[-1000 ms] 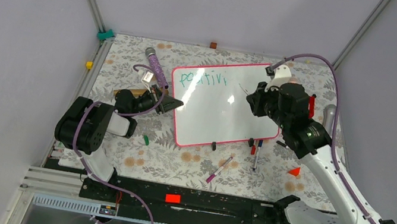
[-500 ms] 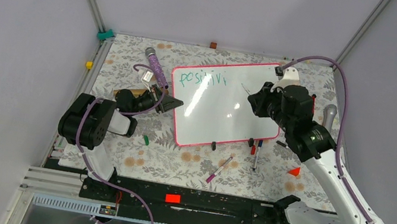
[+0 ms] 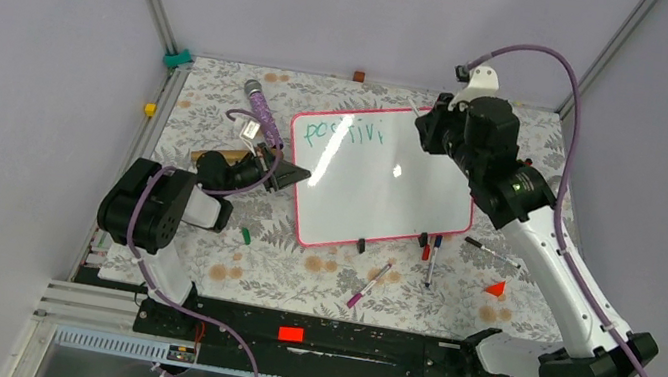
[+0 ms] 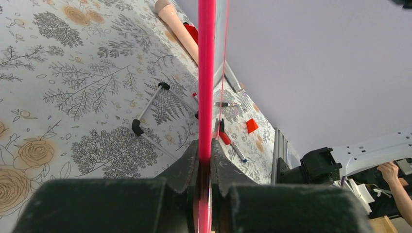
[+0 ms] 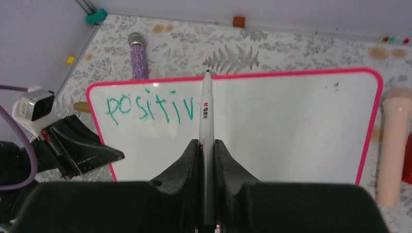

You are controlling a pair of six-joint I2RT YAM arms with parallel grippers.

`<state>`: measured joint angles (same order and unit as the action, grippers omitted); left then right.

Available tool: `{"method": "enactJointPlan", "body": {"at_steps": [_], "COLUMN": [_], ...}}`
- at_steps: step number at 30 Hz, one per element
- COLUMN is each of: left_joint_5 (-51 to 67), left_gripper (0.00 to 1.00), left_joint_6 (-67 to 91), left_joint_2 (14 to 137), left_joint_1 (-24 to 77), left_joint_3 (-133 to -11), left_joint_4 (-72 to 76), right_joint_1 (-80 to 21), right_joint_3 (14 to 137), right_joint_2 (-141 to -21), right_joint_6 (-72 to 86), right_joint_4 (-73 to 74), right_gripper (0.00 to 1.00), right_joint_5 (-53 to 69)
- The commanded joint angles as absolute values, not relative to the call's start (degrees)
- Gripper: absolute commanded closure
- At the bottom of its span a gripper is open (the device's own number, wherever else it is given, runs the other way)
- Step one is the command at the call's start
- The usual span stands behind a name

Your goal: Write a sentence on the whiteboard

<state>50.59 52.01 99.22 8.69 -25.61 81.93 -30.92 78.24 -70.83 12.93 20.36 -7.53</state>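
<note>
On the whiteboard, green "positivi"; right claw tight around a white marker, left claw tight on its pink edge.

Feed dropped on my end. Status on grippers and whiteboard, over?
Left gripper shut on whiteboard edge. Right gripper shut on marker. Board reads "positivi" in green. Loose markers beside its near edge.

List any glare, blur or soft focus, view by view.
Top external: a long glare streak and one small glare spot on the whiteboard, light otherwise even. Left wrist: the pink frame clamped in the left hand sits near the lens and looks soft; the floral tablecloth is sharper. Right wrist: the right hand looks soft, its marker and the green writing crisp.
</note>
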Motion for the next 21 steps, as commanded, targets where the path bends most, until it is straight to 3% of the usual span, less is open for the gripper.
{"method": "enactJointPlan", "body": {"at_steps": [1, 11, 21], "left_joint_5": [48.5, 45.6, 44.1], "left_gripper": [1.0, 1.0, 1.0], "left_joint_6": [46.2, 37.5, 36.6], "left_joint_2": [97.0, 92.4, 93.3], "left_joint_1": [9.5, 11.0, 12.1], "left_joint_3": [-25.3, -25.7, -28.7], "left_joint_4": [80.0, 69.3, 62.8], "right_joint_1": [-30.1, -29.6, -29.7], "right_joint_3": [86.4, 94.9, 80.5], "right_joint_2": [-75.4, -83.5, -71.6], "right_joint_6": [7.1, 6.3, 8.8], "right_joint_4": [17.6, 19.6, 19.3], "right_gripper": [1.0, 1.0, 1.0], "right_joint_5": [-9.0, -3.7, -6.6]}}
